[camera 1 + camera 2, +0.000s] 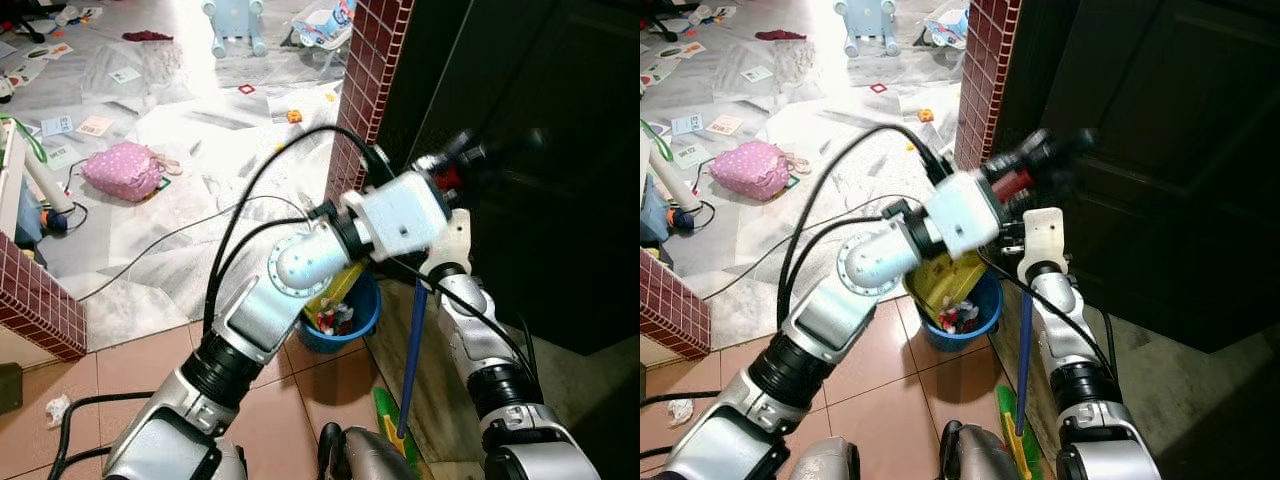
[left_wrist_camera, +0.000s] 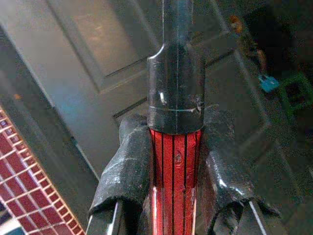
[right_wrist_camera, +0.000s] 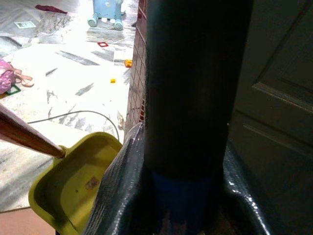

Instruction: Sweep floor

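My left hand (image 2: 173, 161) clamps dustpan handle (image 2: 173, 166), right hand (image 3: 181, 196) clamps broom (image 1: 412, 350); risk: pan (image 3: 73, 188) tips beside bin (image 1: 975, 325), litter spills below.

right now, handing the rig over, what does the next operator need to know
Left tool: shut on the red handle of the yellow dustpan, held tilted over the blue bin.
Right tool: shut on the blue broom handle, broom upright beside the brick pillar, green head by the robot's feet.
Done: bin already holds bits of rubbish.
Left: white marble floor beyond is littered with paper scraps, a pink bag and small toys; a crumpled scrap lies on the tiles.
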Tool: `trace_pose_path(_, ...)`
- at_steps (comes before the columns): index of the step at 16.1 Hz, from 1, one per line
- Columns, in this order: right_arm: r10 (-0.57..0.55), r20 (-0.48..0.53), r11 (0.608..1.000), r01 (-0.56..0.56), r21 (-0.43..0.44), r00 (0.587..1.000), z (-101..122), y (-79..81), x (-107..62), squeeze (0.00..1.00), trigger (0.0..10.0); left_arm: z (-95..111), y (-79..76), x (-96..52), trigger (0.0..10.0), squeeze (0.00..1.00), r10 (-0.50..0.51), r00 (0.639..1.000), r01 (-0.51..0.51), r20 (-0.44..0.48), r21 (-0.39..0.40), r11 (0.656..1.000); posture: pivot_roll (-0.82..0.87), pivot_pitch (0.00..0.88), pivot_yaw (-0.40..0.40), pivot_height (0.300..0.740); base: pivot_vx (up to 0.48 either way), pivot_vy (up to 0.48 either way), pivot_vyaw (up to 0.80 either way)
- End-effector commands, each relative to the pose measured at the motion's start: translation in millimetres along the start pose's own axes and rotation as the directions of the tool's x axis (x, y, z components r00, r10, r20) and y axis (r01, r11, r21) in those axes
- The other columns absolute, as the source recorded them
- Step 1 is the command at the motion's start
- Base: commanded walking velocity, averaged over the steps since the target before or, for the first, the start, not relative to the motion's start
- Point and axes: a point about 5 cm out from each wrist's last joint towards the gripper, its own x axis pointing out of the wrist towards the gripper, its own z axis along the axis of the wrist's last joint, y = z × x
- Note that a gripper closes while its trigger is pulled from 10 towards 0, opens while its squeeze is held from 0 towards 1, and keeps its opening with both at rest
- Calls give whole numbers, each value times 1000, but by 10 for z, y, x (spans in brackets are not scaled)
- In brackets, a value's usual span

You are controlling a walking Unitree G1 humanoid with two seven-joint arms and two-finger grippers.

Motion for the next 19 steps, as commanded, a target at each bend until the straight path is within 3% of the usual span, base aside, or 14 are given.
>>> trace_pose_path(1, -16, 26, 999, 17, -27, 1000, 62, -51, 26, 0, 10000, 197, 79, 65, 10000, 0, 19, 996, -23, 83, 48, 999, -19, 104, -56, 740, 0, 0, 0)
trace_pose_path(2, -18, 26, 999, 18, -27, 1000, 61, -52, 25, 0, 10000, 208, 137, 65, 10000, 0, 59, 994, -63, 87, 42, 997, -19, 104, -56, 740, 0, 0, 0)
trace_pose_path(3, -18, 25, 999, 18, -28, 1000, 61, -54, 26, 0, 10000, 236, 72, 76, 10000, 0, -23, 995, 10, 96, 139, 990, -21, 104, -57, 740, 0, 0, 0)
trace_pose_path(4, -17, 25, 999, 18, -29, 1000, 61, -54, 28, 0, 10000, 256, -28, 72, 10000, 0, -91, 990, 71, 109, 176, 982, -21, 104, -57, 740, 0, 0, 0)
trace_pose_path(5, -14, 28, 999, 15, -36, 1000, 67, -51, 30, 0, 10000, 286, 103, 78, 10000, 0, 51, 990, -65, 133, 100, 993, -25, 102, -54, 740, 0, 0, 0)
trace_pose_path(6, -15, 29, 999, 16, -35, 999, 65, -55, 30, 0, 10000, 319, 212, 76, 10000, 0, 108, 982, -130, 152, 142, 981, -24, 101, -54, 740, 0, 0, 0)
trace_pose_path(9, -9, 27, 999, 10, -38, 1000, 65, -48, 36, 0, 10000, 420, 439, 71, 10000, 0, 210, 958, -242, 193, 161, 957, -19, 101, -60, 740, 0, 0, 0)
trace_pose_path(11, -8, 27, 999, 9, -38, 1000, 66, -45, 41, 0, 10000, 464, 628, 28, 10000, 0, 323, 923, -353, 208, 131, 926, -19, 95, -61, 740, 0, 0, 0)
trace_pose_path(13, -9, 28, 999, 10, -36, 1000, 68, -40, 43, 0, 10000, 534, 887, -59, 10000, 0, 478, 851, -503, 218, 74, 861, -19, 94, -60, 740, 0, 0, 0)
trace_pose_path(14, -8, 29, 999, 9, -36, 1000, 70, -37, 48, 0, 10000, 606, 1129, -173, 10000, 0, 608, 760, -631, 228, 35, 775, -18, 90, -60, 740, 0, 0, 0)
trace_pose_path(15, -7, 29, 999, 8, -36, 1000, 70, -38, 48, 0, 10000, 654, 1307, -276, 10000, 0, 675, 701, -701, 231, 47, 711, -18, 90, -60, 740, 0, 0, 0)
trace_pose_path(16, -5, 29, 999, 7, -36, 1000, 69, -37, 50, 0, 10000, 632, 1479, -411, 10000, 0, 729, 654, -755, 202, 121, 644, -13, 86, -62, 740, 0, 0, 0)
trace_pose_path(18, 2, 41, 999, 1, -52, 999, 84, -33, 54, 0, 10000, 355, 1626, -666, 10000, 0, 796, 602, -786, 62, 221, 578, -13, 86, -62, 740, 0, 0, 0)
trace_pose_path(19, 9, 60, 998, -5, -65, 998, 114, -26, 59, 0, 10000, 68, 1670, -949, 10000, 0, 853, 519, -825, -61, 223, 519, -11, 86, -65, 740, 0, 0, 0)
